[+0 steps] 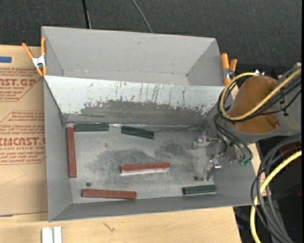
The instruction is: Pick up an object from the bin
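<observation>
Orange-covered wrist [253, 105] extended in from the right. The gripper [207, 156] sat low at the bin's [142, 65] right end, jaws apart, empty. A short dark green bar [199, 190] lay flat just beside it, along the front wall.

Red print "CAST ACRYLIC SHEET", on the cardboard [20, 186]

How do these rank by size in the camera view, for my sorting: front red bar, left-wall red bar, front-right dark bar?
Largest: the front red bar and the left-wall red bar, too alike to rank.
Smallest: the front-right dark bar, clearly shorter.
</observation>
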Tool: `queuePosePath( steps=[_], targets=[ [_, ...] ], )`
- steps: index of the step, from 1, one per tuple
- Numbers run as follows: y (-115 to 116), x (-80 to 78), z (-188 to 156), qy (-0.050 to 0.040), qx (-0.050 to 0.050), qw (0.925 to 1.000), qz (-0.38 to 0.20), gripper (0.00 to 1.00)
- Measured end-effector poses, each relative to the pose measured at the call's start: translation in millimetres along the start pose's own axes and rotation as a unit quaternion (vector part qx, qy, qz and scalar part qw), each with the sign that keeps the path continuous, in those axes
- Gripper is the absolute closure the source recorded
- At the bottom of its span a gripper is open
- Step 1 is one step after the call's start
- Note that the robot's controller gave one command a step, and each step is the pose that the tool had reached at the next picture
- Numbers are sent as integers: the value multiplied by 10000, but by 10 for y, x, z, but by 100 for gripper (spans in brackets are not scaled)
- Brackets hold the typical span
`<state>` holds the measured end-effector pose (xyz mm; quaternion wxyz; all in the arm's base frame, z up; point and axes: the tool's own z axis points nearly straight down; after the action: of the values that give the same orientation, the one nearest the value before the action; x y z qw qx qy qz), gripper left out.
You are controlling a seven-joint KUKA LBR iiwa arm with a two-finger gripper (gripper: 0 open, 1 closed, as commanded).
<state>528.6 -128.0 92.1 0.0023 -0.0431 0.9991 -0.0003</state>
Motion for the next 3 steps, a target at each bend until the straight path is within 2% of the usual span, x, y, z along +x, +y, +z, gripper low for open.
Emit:
queuePosePath(
  steps=[1,2,3],
  targets=[
    [497,-338,91,24,-3,9997,257,0],
    [836,-310,98,4,-14,9999,126,0],
    [1333,-472,153,-31,2,10000,30,100]
  ],
)
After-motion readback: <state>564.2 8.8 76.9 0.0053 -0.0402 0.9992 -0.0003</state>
